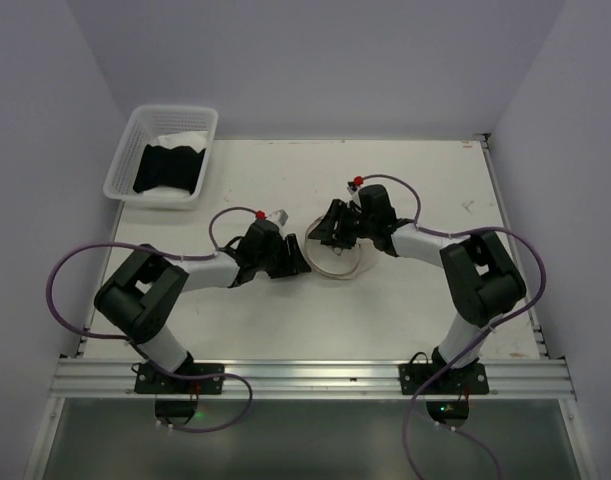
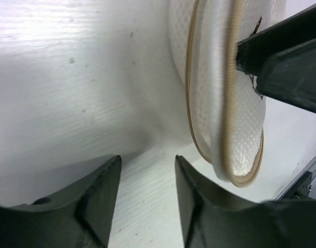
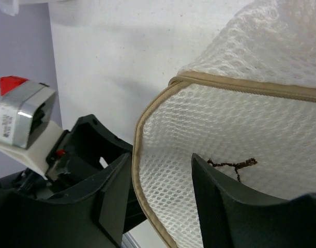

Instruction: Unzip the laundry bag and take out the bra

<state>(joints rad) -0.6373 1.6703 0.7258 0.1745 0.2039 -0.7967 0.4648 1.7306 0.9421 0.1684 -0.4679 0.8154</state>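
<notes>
The laundry bag (image 1: 341,262), a round white mesh case with tan trim, lies mid-table between both grippers. My left gripper (image 1: 297,256) is open and empty just left of the bag; in the left wrist view (image 2: 147,157) only bare table lies between its fingers, with the bag (image 2: 245,129) up to the right. My right gripper (image 1: 330,232) is open over the bag's far left edge. In the right wrist view (image 3: 161,157) its fingers straddle the tan rim of the bag (image 3: 240,124), next to a small dark stitched mark (image 3: 235,164). No bra shows.
A white lattice basket (image 1: 120,165) stands at the back left, holding dark folded fabric (image 1: 170,167) and a white cloth (image 1: 182,140). The table's walls close in at the back and both sides. The left gripper's body (image 3: 90,150) sits close beside my right fingers.
</notes>
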